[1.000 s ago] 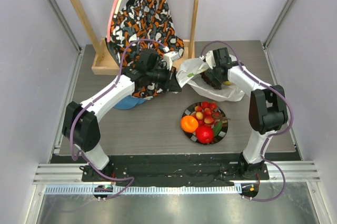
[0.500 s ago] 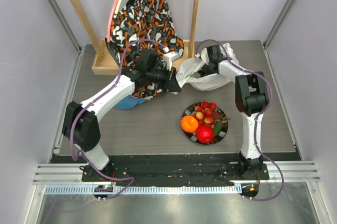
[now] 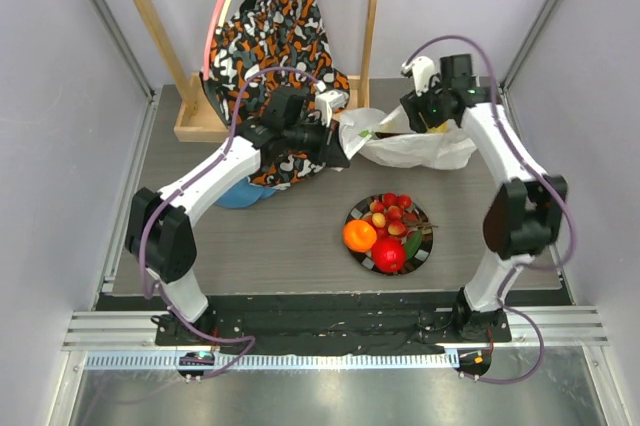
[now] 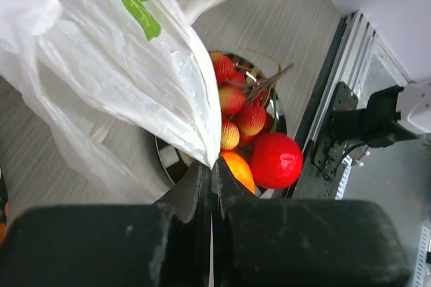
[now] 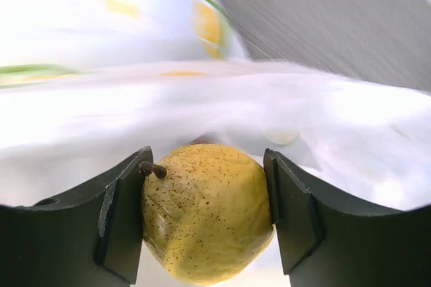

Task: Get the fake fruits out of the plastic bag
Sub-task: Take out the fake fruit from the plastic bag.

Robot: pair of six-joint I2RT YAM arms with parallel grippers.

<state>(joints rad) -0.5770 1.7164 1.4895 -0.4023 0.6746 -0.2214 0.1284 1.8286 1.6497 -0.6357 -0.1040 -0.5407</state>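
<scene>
The plastic bag (image 3: 415,151) lies at the back of the tabletop (image 3: 300,236), its left edge clamped between the closed left jaws, while the right jaws hold a yellow speckled fruit (image 5: 205,209) just over its right end.

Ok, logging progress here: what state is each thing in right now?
left gripper: shut on plastic bag edge
right gripper: shut on yellow fruit
plastic bag: crumpled on table, edge pinched
plate: holds orange, red apple, lychees
</scene>
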